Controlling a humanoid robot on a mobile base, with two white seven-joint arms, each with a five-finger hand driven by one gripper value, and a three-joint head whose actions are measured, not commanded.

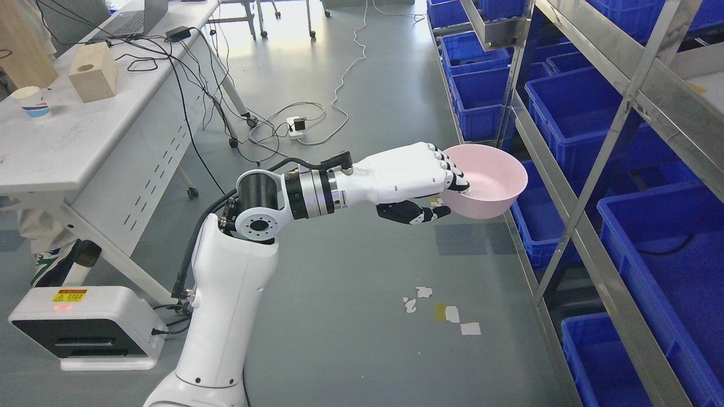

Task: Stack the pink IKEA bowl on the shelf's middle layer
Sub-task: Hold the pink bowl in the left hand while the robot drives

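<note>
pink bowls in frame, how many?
1. The pink bowl is held by the left hand in the air beside the shelf. Others may be hidden out of frame.

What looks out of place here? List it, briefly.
Torn scraps of tape or paper litter the grey floor beside the shelf, and loose cables sprawl across the aisle. The pink bowl, gripped at its rim by the left hand, looks intact and level.

A bowl (486, 180) held in the left hand (416, 181) sits just left of the shelf (571, 169); a desk (85, 141) stands far left.
</note>
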